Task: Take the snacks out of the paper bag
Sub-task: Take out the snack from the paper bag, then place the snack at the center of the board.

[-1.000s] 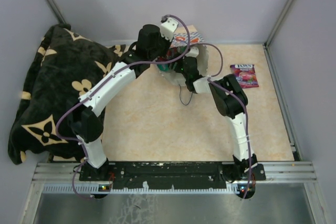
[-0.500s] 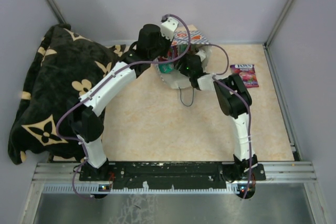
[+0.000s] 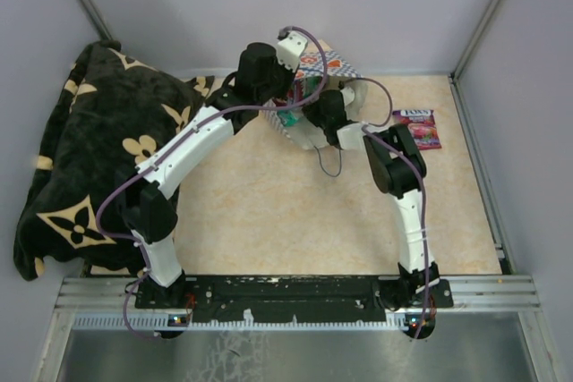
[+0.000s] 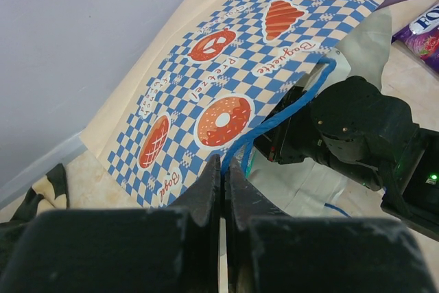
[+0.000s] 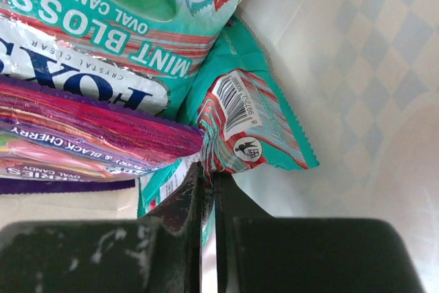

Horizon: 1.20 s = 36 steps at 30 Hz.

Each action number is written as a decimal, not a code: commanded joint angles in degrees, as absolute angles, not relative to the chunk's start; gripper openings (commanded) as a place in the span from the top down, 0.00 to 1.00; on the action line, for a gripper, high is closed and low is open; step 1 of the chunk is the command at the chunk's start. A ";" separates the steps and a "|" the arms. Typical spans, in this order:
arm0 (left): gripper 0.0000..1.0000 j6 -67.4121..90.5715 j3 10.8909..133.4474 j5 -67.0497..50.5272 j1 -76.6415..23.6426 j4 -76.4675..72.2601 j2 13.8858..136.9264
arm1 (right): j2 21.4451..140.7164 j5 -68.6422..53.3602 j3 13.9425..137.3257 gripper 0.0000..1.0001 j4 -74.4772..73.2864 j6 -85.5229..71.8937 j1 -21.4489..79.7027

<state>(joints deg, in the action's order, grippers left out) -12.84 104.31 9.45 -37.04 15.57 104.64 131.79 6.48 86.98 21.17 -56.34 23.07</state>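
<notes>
The paper bag [image 3: 336, 67] lies on its side at the back of the table, its checkered side [image 4: 206, 94] facing up. My left gripper [image 4: 225, 168] is shut at the bag's mouth, where the blue string handle [image 4: 288, 111] runs down into its tips. My right gripper [image 5: 208, 169] is inside the bag, shut on the lower corner of a teal snack packet [image 5: 254, 125]. More snacks lie stacked beside it: a mint-green packet [image 5: 103, 25] and a purple-pink one [image 5: 89, 135]. Another purple snack packet [image 3: 417, 128] lies outside on the table to the right.
A black floral blanket [image 3: 98, 149] is heaped along the left side. The right arm's black wrist [image 4: 357, 128] fills the bag's mouth. Grey walls and metal rails close in the back and both sides of the beige table [image 3: 269, 212].
My right gripper has pushed deeper into the bag and shut on the teal packet. The bag has shifted slightly. The left gripper has stayed shut in place.
</notes>
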 commanded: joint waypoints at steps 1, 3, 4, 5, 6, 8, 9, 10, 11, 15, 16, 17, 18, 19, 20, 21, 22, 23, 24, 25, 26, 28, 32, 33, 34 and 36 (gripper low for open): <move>1.00 -12.48 103.57 10.56 -36.96 15.61 102.07 | 128.81 1.86 84.89 1.00 23.18 -57.04 22.47; 1.00 -12.17 103.53 11.07 -36.87 15.28 102.42 | 125.75 -1.16 81.83 1.00 24.18 -56.72 22.54; 1.00 -11.88 103.47 11.51 -36.91 14.98 102.66 | 123.97 -3.21 79.94 1.00 25.03 -57.02 22.52; 1.00 -11.61 103.23 12.28 -36.91 14.28 102.70 | 121.78 -5.58 77.70 1.00 25.97 -57.38 22.56; 1.00 -11.33 102.59 13.37 -36.91 13.01 102.51 | 119.75 -8.00 75.56 1.00 26.73 -57.72 22.58; 1.00 -11.15 100.52 15.44 -36.83 9.32 101.67 | 114.90 -13.77 72.26 1.00 26.53 -57.27 22.90; 1.00 -11.23 99.39 16.25 -36.78 7.67 101.24 | 112.66 -16.40 71.23 1.00 25.01 -56.25 23.32; 1.00 -11.39 98.38 17.06 -36.75 6.36 100.89 | 109.29 -18.84 70.32 1.00 22.56 -54.68 23.79; 1.00 -11.46 97.86 17.73 -36.70 5.44 100.81 | 106.69 -20.62 69.43 1.00 19.59 -53.09 23.99; 1.00 -12.19 97.54 19.08 -36.41 4.00 101.27 | 95.69 -24.88 64.51 1.00 7.76 -46.78 24.26; 1.00 -12.32 97.56 19.21 -36.32 3.83 101.35 | 91.85 -24.88 63.66 1.00 3.69 -43.64 24.27; 1.00 -12.42 97.44 19.36 -36.28 3.61 101.46 | 89.35 -24.86 63.25 1.00 0.02 -41.00 24.26; 1.00 -12.46 97.21 19.48 -36.03 3.23 101.43 | 86.81 -24.90 62.82 1.00 -3.77 -38.52 24.26; 1.00 -12.36 96.76 19.54 -35.89 2.63 101.36 | 84.56 -24.87 62.49 1.00 -7.23 -35.86 24.24; 1.00 -12.25 96.36 19.52 -35.63 2.03 101.26 | 82.57 -24.84 62.36 1.00 -12.02 -33.41 24.24; 1.00 -12.15 96.08 19.45 -35.41 1.66 101.24 | 80.85 -24.48 62.43 1.00 -16.20 -30.86 24.26; 1.00 -12.01 95.99 19.36 -35.16 1.47 101.23 | 79.47 -23.53 62.92 1.00 -20.88 -28.16 24.26; 1.00 -12.00 95.91 19.37 -34.89 1.28 101.25 | 78.21 -22.18 63.53 1.00 -25.49 -25.65 24.27; 1.00 -11.96 95.89 19.34 -34.67 1.13 101.25 | 77.09 -20.53 64.03 1.00 -29.71 -23.45 24.26; 1.00 -12.00 95.89 19.26 -34.38 0.90 101.25 | 75.39 -18.61 64.29 1.00 -33.01 -21.66 24.21; 1.00 -11.91 95.81 19.25 -34.18 0.82 101.21 | 73.90 -16.26 64.06 1.00 -35.60 -20.12 24.13; 1.00 -11.92 95.65 19.02 -33.66 0.57 101.12 | 71.04 -10.81 62.80 1.00 -38.95 -18.75 23.35; 1.00 -12.11 95.20 18.87 -32.76 0.73 101.05 | 67.87 -1.24 62.64 1.00 -46.19 -17.98 20.51; 1.00 -12.26 95.10 19.02 -32.58 0.93 100.95 | 67.82 2.99 63.44 1.00 -48.57 -17.94 20.48; 1.00 -12.40 94.88 19.04 -32.42 0.96 100.70 | 68.14 6.95 64.46 1.00 -51.09 -17.93 20.48; 1.00 -12.56 94.14 19.07 -32.27 0.82 100.20 | 69.33 14.60 66.86 1.00 -55.68 -18.08 20.48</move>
<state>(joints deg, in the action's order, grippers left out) -12.01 95.50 18.24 -33.06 2.50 103.07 70.02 -1.93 61.78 -45.30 -20.43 20.82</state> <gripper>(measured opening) 0.015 0.029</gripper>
